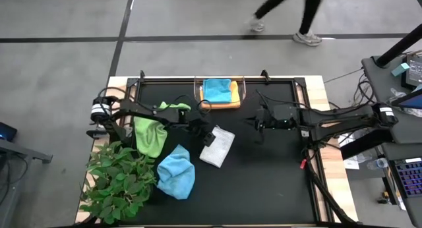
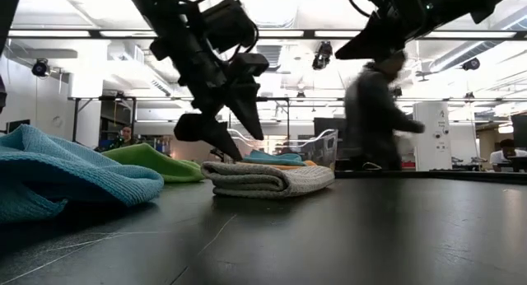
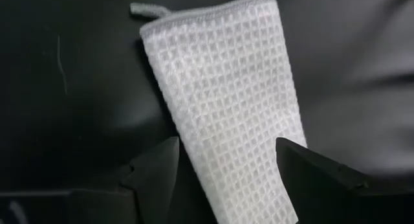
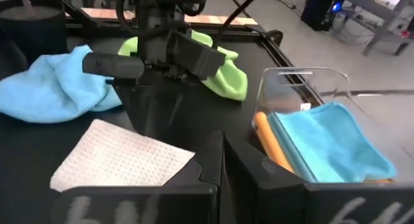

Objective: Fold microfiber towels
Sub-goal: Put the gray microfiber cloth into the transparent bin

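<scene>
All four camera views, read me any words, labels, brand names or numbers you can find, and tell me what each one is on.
None can be read. The pale grey-white towel, the clear bin and both grippers carry no visible print. Pale marks on the right gripper housing are too blurred to read.

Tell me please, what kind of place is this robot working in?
Probably a robotics lab or open workshop: a person walks across a bare concrete floor marked with dark lines, and a side desk beside the black table carries cables and equipment.

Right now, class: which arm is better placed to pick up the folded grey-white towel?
Left. Its gripper hovers open directly over the grey-white towel, jaws straddling it. The right gripper hangs higher, off to the side, jaws shut.
</scene>
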You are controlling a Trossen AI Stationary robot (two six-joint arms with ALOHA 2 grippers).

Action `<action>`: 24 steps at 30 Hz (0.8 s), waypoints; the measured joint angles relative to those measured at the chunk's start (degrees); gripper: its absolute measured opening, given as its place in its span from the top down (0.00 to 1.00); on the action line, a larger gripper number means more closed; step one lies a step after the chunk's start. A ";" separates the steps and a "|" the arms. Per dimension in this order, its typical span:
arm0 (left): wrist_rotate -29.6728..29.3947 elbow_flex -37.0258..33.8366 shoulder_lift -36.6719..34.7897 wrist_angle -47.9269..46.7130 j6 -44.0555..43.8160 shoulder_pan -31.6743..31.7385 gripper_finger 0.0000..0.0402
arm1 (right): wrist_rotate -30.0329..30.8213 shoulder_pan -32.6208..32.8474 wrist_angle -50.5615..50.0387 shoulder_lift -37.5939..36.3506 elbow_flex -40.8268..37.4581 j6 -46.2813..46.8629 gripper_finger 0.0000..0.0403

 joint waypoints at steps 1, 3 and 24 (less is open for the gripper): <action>-0.01 0.33 0.24 -0.23 -0.03 0.14 0.40 | -0.01 -0.12 -0.67 -0.43 0.00 -0.13 0.98; -0.01 0.55 0.79 -0.08 -0.66 0.34 0.40 | 0.00 -0.36 -2.16 -1.45 0.02 -0.16 0.98; 4.35 4.13 12.89 7.50 -4.39 -1.11 0.40 | -0.07 -0.40 -5.91 -3.75 -0.09 -0.48 0.98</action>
